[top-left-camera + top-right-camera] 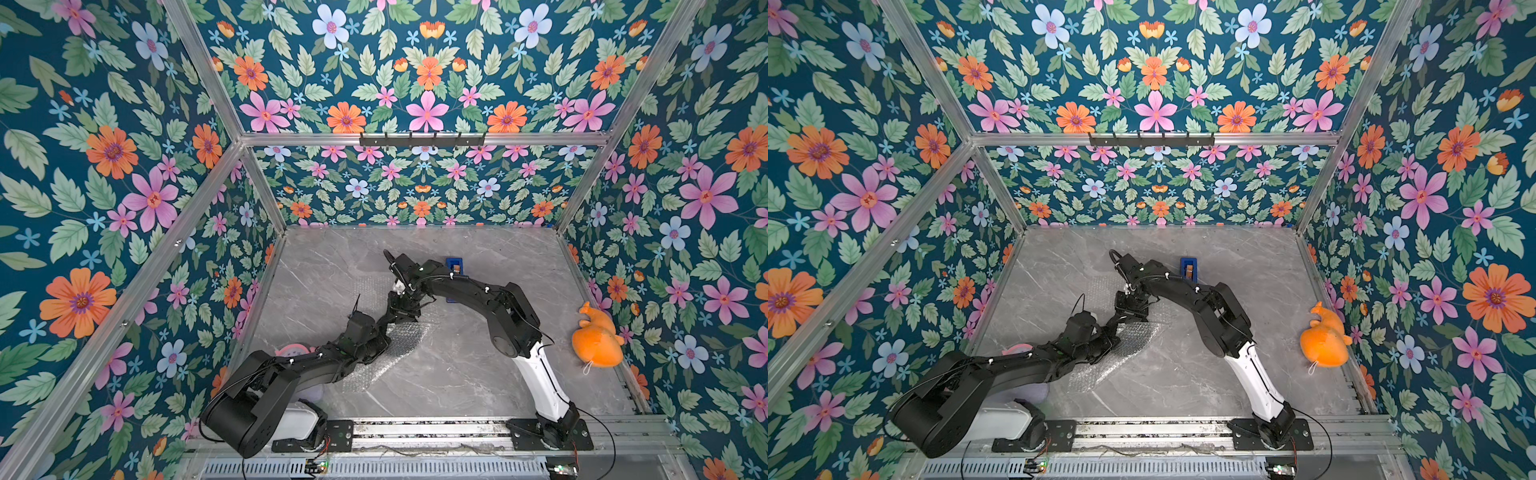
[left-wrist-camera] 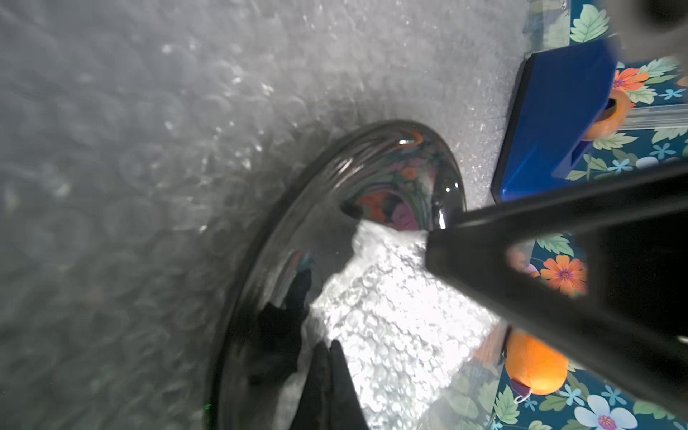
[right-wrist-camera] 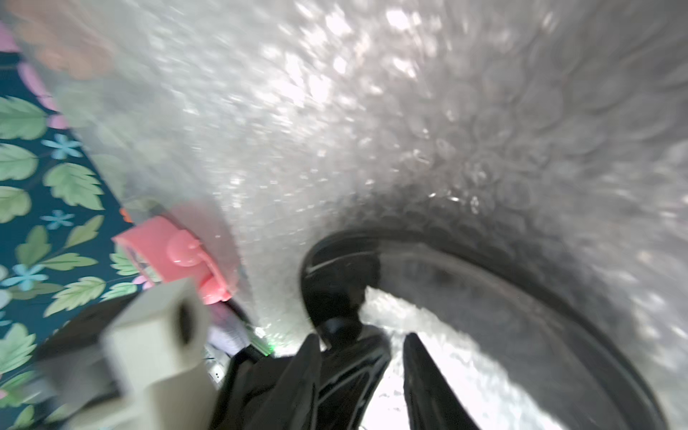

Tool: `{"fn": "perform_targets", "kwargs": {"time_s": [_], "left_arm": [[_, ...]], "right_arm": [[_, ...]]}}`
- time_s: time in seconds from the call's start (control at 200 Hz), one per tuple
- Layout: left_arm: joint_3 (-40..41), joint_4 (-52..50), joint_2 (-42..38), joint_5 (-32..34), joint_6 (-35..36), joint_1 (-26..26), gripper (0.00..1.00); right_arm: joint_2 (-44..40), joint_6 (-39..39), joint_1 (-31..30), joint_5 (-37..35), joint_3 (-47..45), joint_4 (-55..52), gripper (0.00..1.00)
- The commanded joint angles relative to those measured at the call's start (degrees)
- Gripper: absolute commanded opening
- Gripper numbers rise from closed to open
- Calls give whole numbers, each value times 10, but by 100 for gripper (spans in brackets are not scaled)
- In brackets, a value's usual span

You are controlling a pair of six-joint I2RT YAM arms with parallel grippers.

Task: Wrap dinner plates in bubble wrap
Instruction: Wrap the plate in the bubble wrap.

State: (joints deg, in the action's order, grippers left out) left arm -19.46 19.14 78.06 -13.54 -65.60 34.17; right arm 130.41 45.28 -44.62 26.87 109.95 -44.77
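Note:
The glossy black plate (image 2: 316, 231) lies on the clear bubble wrap (image 2: 149, 149), its rim also in the right wrist view (image 3: 521, 298). In both top views the arms hide it. A bright flap of wrap (image 2: 391, 316) is folded up over the plate. My left gripper (image 2: 329, 344) is shut, fingertips pinched on that flap's edge. My right gripper (image 3: 361, 340) stands open just above the flap, holding nothing. Both grippers meet at mid-table (image 1: 401, 301), over the wrap (image 1: 401, 343).
A blue tape dispenser (image 1: 454, 266) stands just behind the right arm. An orange plush toy (image 1: 597, 336) lies by the right wall. A pink object (image 1: 293, 350) sits under the left arm. A hook rail (image 1: 422, 139) hangs on the back wall.

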Motion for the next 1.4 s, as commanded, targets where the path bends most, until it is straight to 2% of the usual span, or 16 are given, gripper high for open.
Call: {"fn": "perform_targets", "kwargs": {"time_s": [0.0, 0.055, 0.16, 0.26, 0.52, 0.625, 0.705, 0.805, 0.88, 1.065, 1.12, 1.225, 1.395], "left_arm": [[-4, -31, 8, 12, 4, -1, 0], [-5, -38, 3, 18, 5, -1, 0], [-7, -49, -9, 28, 9, -1, 0], [-12, -57, -13, 31, 16, -1, 0], [-25, -69, -6, 32, 27, -1, 0], [-59, -104, -13, 51, 57, -1, 0], [-126, -184, -24, 104, 114, -9, 19], [-234, -298, -20, 186, 188, -42, 41], [-298, -319, 17, 187, 229, -85, 49], [-401, -311, 175, 155, 270, -188, 47], [-419, -289, 214, 134, 272, -209, 51], [-473, -283, 278, 124, 283, -226, 52], [-557, -332, 354, 134, 305, -229, 42]], "right_arm": [[-35, 3, -3, -13, -15, -13, 40], [-59, 8, -4, -14, -47, 5, 39], [-80, 29, -9, -13, -122, 43, 24], [-68, 41, -13, -11, -158, 61, 17], [-22, 36, -5, -32, -141, 69, 10], [-12, 41, -5, -44, -151, 59, 7], [-12, 49, -3, -49, -165, 57, 5], [-18, 56, -2, -54, -181, 60, 5], [-26, 60, -2, -54, -193, 70, 5], [-31, 59, -2, -54, -198, 76, 4], [-31, 57, -2, -56, -198, 74, 4], [-32, 54, -2, -58, -199, 72, 4], [-32, 50, -2, -57, -196, 69, 5]]}}
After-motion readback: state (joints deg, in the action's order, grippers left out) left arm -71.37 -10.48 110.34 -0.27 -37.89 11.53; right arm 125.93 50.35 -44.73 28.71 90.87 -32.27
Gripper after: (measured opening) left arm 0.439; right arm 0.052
